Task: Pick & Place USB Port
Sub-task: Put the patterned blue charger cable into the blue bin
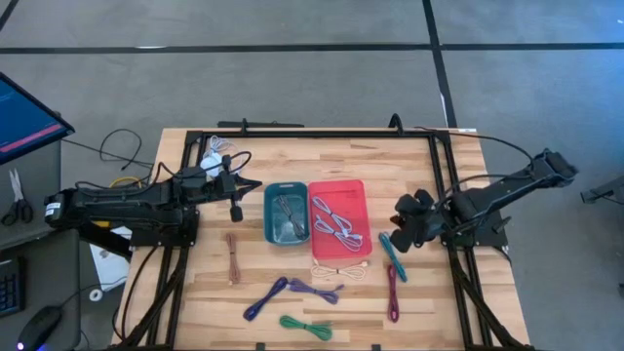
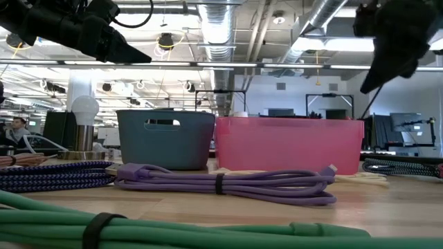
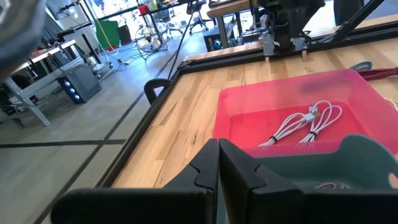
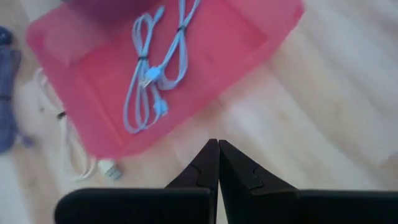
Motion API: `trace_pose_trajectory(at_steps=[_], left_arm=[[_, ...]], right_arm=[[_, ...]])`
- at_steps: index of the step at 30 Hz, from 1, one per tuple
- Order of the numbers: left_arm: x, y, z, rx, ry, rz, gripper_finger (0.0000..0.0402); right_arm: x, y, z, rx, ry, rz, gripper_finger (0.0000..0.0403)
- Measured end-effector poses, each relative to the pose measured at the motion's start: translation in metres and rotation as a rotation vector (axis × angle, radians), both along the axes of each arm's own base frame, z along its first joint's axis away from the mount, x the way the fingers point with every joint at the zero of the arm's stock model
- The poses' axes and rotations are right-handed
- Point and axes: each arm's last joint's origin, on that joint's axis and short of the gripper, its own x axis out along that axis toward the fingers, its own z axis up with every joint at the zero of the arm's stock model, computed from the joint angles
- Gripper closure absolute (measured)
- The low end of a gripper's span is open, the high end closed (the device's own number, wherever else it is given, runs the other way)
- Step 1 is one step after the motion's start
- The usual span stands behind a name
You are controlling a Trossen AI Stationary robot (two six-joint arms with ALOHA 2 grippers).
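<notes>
From above, taking the pink bin (image 1: 340, 216) as landmark: the left gripper (image 1: 234, 207) is hanging on the far side of the teal bin (image 1: 286, 212) next to it, fingers pinched together w/ nothing in them; the right gripper (image 1: 403, 237) is hovering just off the pink bin's other side, over the teal cable (image 1: 393, 256). Light-blue USB cables (image 1: 337, 226) are already lying inside the pink bin; loose cables of other colours are waiting nearer the table's front edge. Low view: purple cable (image 2: 225, 183) is lying in front of the pink bin, both arms up high. Left wrist: fingers (image 3: 239, 171) touching, empty. Right wrist: fingers (image 4: 235, 168) also closed, empty, beside the bin wall. Risk imo: descending closed means pushing a cable, not grasping; floppy coils could snag the rim.
</notes>
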Motion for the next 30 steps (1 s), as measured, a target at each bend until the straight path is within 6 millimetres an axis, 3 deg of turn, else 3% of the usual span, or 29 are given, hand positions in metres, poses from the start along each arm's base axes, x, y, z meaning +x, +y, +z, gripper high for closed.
trace_pose_trajectory(at_steps=[8,13,21,30], left_arm=[[0.000,0.000,0.000,-0.004,-0.001,0.000,0.0389],[0.000,0.000,0.000,-0.004,-0.002,0.000,0.0389],[0.000,0.000,0.000,-0.004,-0.002,0.000,0.0389],[0.000,0.000,0.000,-0.004,-0.001,0.000,0.0389]], right_arm=[[-0.010,-0.001,-0.016,0.206,0.108,-0.147,0.0403],[-0.007,0.000,-0.021,0.302,0.170,-0.196,0.0403],[0.003,0.002,-0.027,0.244,0.178,-0.137,0.0403],[0.014,0.001,-0.045,0.259,0.266,-0.246,0.0382]])
